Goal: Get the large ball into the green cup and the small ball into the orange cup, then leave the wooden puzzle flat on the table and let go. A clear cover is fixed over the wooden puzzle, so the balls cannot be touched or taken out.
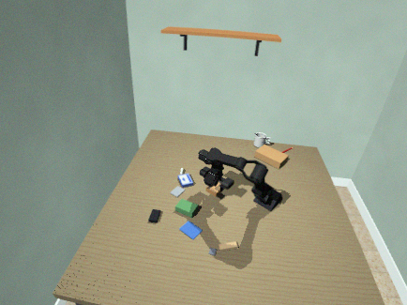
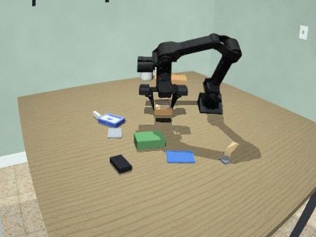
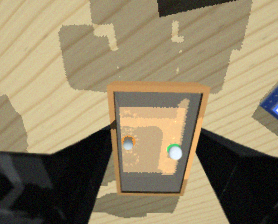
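Observation:
My gripper (image 3: 152, 128) is shut on the wooden puzzle (image 3: 156, 141), a small wooden box with a clear cover, and holds it above the table. In the wrist view a small pale ball (image 3: 129, 144) sits in the orange cup (image 3: 128, 141) at the left, and a larger pale ball (image 3: 175, 152) sits in the green cup (image 3: 173, 149) at the right. The puzzle also shows between the fingers in the exterior view (image 2: 162, 109) and in the top view (image 1: 214, 190). Its shadow lies on the table below it.
A green block (image 2: 149, 139), blue pad (image 2: 180, 157), black block (image 2: 121, 163), grey tile (image 2: 115, 133) and blue-white box (image 2: 111, 119) lie near. A wooden block (image 2: 231, 148) lies right. An orange box (image 1: 271, 157) and white mug (image 1: 260, 139) stand at the back.

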